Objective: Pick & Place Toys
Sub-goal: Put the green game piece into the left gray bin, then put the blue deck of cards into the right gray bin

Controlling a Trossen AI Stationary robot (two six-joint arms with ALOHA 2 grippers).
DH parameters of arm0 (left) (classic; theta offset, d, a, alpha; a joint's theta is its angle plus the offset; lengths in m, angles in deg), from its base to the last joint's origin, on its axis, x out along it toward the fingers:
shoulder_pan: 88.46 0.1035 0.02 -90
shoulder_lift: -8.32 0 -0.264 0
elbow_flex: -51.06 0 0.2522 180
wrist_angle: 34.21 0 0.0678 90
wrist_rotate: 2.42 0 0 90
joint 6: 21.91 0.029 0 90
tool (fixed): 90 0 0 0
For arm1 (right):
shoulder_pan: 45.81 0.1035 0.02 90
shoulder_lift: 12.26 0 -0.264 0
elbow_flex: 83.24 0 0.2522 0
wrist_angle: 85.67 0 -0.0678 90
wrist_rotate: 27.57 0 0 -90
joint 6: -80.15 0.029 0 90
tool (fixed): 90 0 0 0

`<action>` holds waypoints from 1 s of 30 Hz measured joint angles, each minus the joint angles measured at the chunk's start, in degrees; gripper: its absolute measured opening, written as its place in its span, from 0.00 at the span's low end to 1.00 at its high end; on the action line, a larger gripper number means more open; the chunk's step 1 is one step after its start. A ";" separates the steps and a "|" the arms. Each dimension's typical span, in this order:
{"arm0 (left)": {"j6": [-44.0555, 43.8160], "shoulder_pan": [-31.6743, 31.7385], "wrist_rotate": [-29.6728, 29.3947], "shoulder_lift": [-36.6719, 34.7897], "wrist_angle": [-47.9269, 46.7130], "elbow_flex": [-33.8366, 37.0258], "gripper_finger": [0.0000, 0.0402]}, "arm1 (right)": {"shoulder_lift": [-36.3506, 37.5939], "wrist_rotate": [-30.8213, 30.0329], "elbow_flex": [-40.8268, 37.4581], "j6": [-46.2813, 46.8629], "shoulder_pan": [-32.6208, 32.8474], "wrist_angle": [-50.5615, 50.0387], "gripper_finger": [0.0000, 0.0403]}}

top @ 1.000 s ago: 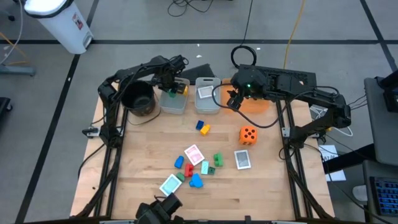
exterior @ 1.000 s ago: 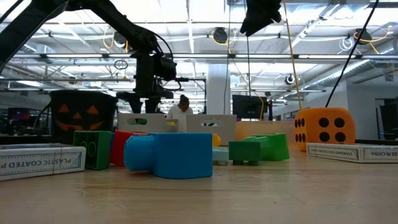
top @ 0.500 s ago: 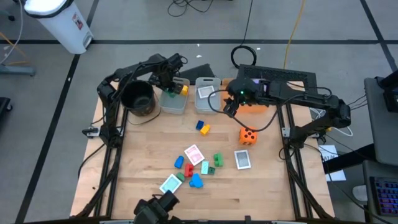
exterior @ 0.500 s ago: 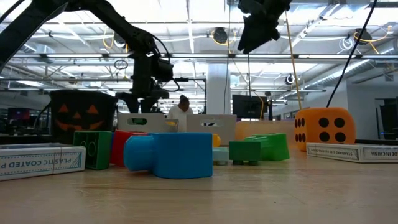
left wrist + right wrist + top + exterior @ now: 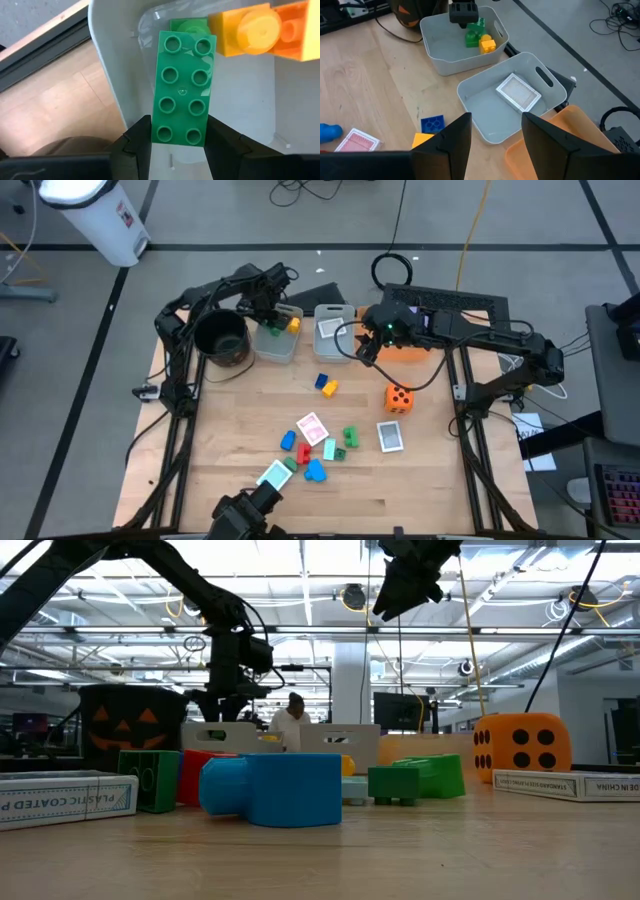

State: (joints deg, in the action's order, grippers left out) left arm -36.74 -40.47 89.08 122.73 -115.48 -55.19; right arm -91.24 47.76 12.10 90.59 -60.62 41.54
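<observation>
My left gripper points down into the left clear bin and is shut on a green eight-stud block. A green, a yellow and an orange block lie in that bin. My right gripper hangs open and empty, high over the table's far middle, near the second bin, which holds a playing card. On the table lie an orange die, three cards, and blue, yellow, green and red blocks. My left gripper pinches the green block's two long sides between its two fingers, at one end of the block. The fingers come from above and lie across it. The block is level, studs up, inside the bin; whether it rests on the bin's floor I cannot tell.
A round black pot stands left of the bins and a flat orange tray right of them. In the low view a blue block and card boxes stand close to the near edge. Bare wood lies near the right edge.
My left gripper has shifted a little toward the table's left edge over the bin and rolled about its own axis, still holding the green block. My right gripper has come down and moved slightly toward the table's left, its fingers unchanged.
</observation>
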 joint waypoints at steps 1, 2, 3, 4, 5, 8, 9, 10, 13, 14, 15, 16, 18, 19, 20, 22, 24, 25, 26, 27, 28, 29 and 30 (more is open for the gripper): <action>0.18 0.00 -0.02 0.00 0.04 0.00 0.35 | 0.00 0.00 0.00 0.00 0.02 0.02 0.41; 0.36 0.00 -0.02 0.00 0.08 0.00 0.35 | 0.00 0.00 0.00 0.00 -0.03 0.02 0.41; 0.68 0.00 -0.02 0.00 0.08 0.00 0.35 | 0.00 0.01 0.00 0.00 -0.14 0.00 0.41; 0.85 0.00 -0.04 0.00 0.10 0.00 0.35 | 0.00 0.00 0.00 0.00 -0.20 0.00 0.41; 0.85 -0.04 -0.02 0.00 0.12 0.00 0.35 | 0.00 0.00 0.00 0.00 -0.20 0.01 0.41; 1.35 -0.15 -0.04 0.00 0.15 0.00 0.40 | 0.00 -0.09 0.00 -0.13 -0.24 0.29 0.41; 1.74 -0.16 -0.02 0.00 0.15 0.00 0.41 | 0.00 -0.08 0.00 -0.20 -0.24 0.37 0.41; 1.93 -0.16 -0.04 0.00 0.15 0.00 0.42 | 0.00 -0.07 0.00 -0.20 -0.24 0.49 0.41; 2.23 -0.17 -0.04 0.00 0.28 0.00 0.42 | 0.00 -0.08 0.00 -0.20 -0.24 0.70 0.41; 2.20 -0.17 -0.04 0.00 0.31 0.00 0.42 | 0.00 -0.09 0.00 -0.20 -0.24 0.70 0.41; 2.16 -0.17 -0.04 0.00 0.34 0.00 0.41 | 0.00 -0.09 0.00 -0.20 -0.24 0.69 0.41; 2.16 -0.15 -0.02 0.00 0.39 0.00 0.41 | 0.00 -0.10 0.00 -0.20 -0.24 0.70 0.41; 2.12 -0.15 -0.02 0.00 0.61 0.00 0.41 | 0.00 -0.11 0.00 -0.20 -0.24 0.70 0.41; 2.01 -0.15 -0.04 0.00 0.68 0.00 0.41 | 0.00 -0.11 0.00 -0.20 -0.24 0.68 0.41; 1.55 -0.15 -0.04 0.00 0.74 0.00 0.42 | 0.00 -0.11 0.00 -0.20 -0.24 0.70 0.41; 0.80 -0.11 -0.04 0.00 0.76 0.00 0.45 | 0.00 -0.11 0.00 -0.20 -0.24 0.68 0.41; 0.76 -0.11 -0.07 0.00 0.79 0.00 0.48 | 0.00 -0.13 0.00 -0.20 -0.24 0.68 0.41; 0.76 -0.11 -0.05 0.00 0.79 0.00 0.49 | 0.00 -0.13 0.00 -0.20 -0.24 0.68 0.41; 0.76 -0.11 -0.04 0.00 0.79 0.00 0.51 | 0.00 -0.13 0.00 -0.20 -0.24 0.68 0.41; 0.74 -0.11 0.00 0.00 0.79 0.00 0.53 | 0.00 -0.13 0.00 -0.20 -0.24 0.68 0.41; 0.74 -0.11 0.02 0.00 0.77 0.00 0.54 | 0.00 -0.13 0.00 -0.20 -0.24 0.68 0.41; 0.74 -0.11 0.04 0.00 0.67 -0.04 0.56 | 0.00 -0.15 0.00 -0.20 -0.24 0.68 0.41; 0.74 -0.11 0.17 0.00 0.27 -0.25 0.57 | 0.00 -0.15 0.00 -0.20 -0.24 0.67 0.41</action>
State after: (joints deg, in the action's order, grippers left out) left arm -36.00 -40.58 89.26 122.73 -115.21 -55.44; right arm -91.24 47.60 12.10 90.39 -60.86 42.21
